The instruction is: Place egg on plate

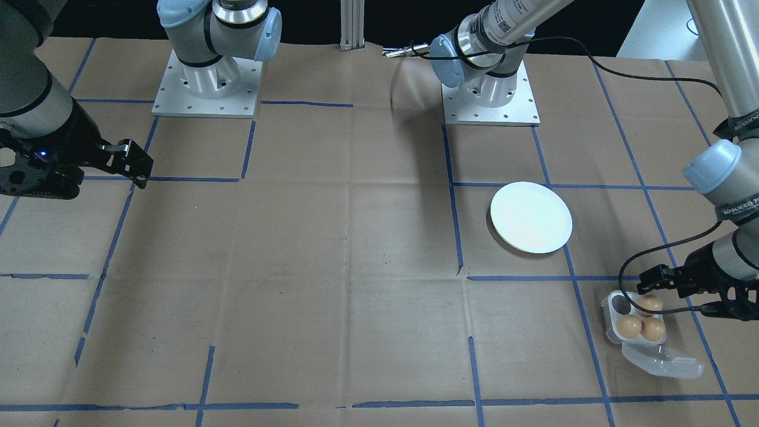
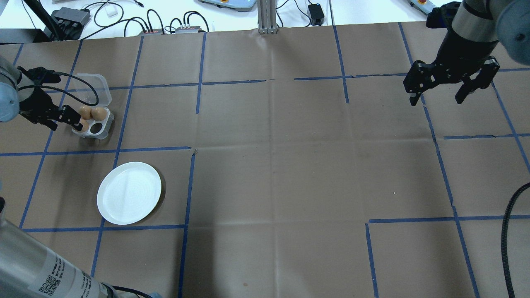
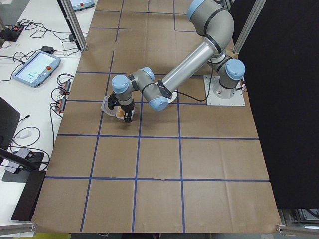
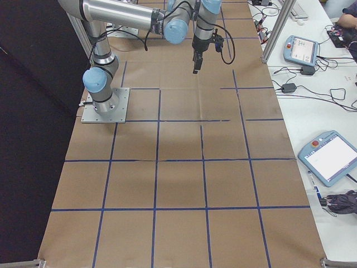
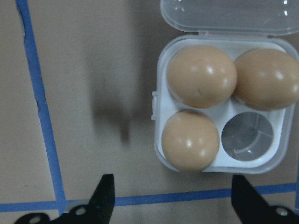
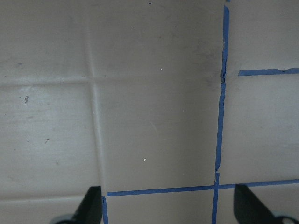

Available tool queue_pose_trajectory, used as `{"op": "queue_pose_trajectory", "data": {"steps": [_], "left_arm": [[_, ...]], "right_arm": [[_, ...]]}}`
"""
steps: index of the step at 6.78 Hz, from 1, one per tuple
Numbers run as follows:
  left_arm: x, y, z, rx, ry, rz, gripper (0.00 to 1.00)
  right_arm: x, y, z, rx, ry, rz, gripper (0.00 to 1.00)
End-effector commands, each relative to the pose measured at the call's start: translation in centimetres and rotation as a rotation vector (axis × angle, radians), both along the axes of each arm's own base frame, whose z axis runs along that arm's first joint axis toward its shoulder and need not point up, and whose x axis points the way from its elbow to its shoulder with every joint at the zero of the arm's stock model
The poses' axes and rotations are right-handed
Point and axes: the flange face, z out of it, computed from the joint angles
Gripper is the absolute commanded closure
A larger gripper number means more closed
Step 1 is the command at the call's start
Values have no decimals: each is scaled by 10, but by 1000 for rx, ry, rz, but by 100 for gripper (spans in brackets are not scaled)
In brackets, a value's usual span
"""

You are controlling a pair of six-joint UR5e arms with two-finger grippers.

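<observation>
I see my left gripper (image 5: 173,198) hovering over the egg tray (image 5: 219,105), jaws apart, three eggs (image 5: 190,139) inside. The plate (image 2: 129,193) lies nearby. My right gripper (image 2: 439,93) hangs far off, jaws apart.

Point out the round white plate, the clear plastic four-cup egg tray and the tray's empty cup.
Round white plate (image 2: 128,193): overhead exterior view, plate's centre.
Clear plastic four-cup egg tray (image 5: 279,161): left wrist view, tray's right rim.
Empty cup (image 5: 246,136): left wrist view, cup's bottom.
</observation>
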Motion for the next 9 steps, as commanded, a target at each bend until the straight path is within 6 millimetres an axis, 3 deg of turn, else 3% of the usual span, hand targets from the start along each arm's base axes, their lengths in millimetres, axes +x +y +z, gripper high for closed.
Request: {"op": "queue_pose_trajectory", "data": {"steps": [1, 9], "left_arm": [[-1, -2, -2, -2, 4, 0, 14], [-3, -12, -9, -34, -11, -6, 22]], "right_arm": [[0, 0, 0, 0, 0, 0, 0], [0, 0, 0, 0, 0, 0, 0]]}}
